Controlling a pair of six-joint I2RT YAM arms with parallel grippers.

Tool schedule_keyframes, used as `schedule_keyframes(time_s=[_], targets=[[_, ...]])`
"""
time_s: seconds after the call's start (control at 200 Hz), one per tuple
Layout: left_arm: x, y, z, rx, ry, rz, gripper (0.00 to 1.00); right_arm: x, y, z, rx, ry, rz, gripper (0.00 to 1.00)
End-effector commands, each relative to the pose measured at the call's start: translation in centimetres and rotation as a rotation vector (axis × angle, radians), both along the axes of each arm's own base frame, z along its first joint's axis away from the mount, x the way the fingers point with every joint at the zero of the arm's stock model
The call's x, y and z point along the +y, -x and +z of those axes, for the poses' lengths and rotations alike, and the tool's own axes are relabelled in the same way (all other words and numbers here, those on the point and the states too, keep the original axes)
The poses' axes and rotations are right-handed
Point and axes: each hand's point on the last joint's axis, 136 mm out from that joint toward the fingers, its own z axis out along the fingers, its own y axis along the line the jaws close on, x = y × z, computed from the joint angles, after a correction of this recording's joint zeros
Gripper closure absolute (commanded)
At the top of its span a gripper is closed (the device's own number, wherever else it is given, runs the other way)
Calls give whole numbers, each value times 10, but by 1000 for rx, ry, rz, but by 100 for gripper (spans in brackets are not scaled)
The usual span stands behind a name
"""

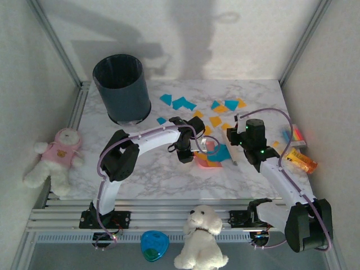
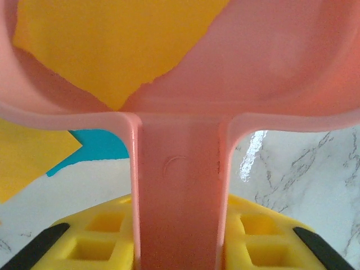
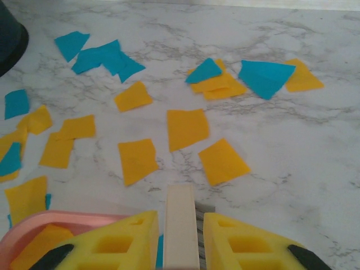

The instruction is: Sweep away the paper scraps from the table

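1. Left end effector [image 2: 179, 233]: yellow fingers [image 2: 101, 239] closed tight on the handle of the pink dustpan [image 2: 270, 62], one finger on each side of the handle.

2. Right end effector [image 3: 181, 239]: fingers clamped on a cream-white tool [image 3: 180, 211] that stands straight up between them. It sits just right of the dustpan, and the pan's rim curves beside its left finger.

3. Pink dustpan: lies on the table [image 1: 163, 177], between the two end effectors. One large orange-yellow piece lies inside the pan. In the top view, teal and orange pieces show in and against it.

4. Paper scraps [image 3: 187, 128]: orange-yellow and teal, triangular or squarish. Most lie loose on the table on the far side of the dustpan, spread from far-left to far-right of it. Several overlap in small clusters. One teal and one orange piece lie on the table just on the far side of the pan's handle.

5. Dark bin [image 1: 121, 87]: upright and open-topped, far-left of the dustpan and well apart from it.

6. Striped block [image 1: 295, 135] and orange toy [image 1: 301, 161]: right of the dustpan, past the right arm, near the table's edge.

7. Teddy in pink [image 1: 56, 157]: well left of the dustpan, at the table's left rail.

8. White plush dog [image 1: 201, 236] and blue heart-shaped item [image 1: 154, 246]: on the near side of the dustpan, by the arm bases.
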Motion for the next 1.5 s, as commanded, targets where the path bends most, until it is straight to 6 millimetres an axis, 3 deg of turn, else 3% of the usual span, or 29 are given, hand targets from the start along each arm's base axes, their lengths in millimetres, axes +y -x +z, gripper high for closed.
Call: schedule_keyframes(time_s=[0.0, 0.365, 0.736, 1.051, 1.317, 1.497], targets=[[0, 8, -2, 31, -23, -12, 100, 14, 5, -3, 36, -52, 47, 100], [1, 9, 0, 29, -20, -13, 100, 20, 1, 11, 13, -115, 44, 100], [2, 9, -1, 26, -19, -15, 100, -10, -2, 18, -23, -95, -140, 100], [2, 10, 0, 23, -17, -18, 100, -25, -2, 7, 20, -53, -224, 100], [2, 10, 0, 26, -15, -16, 100, -16, 0, -1, 60, -54, -172, 100], [1, 10, 0, 23, -11, -16, 100, 3, 3, -4, 85, -82, -91, 100]])
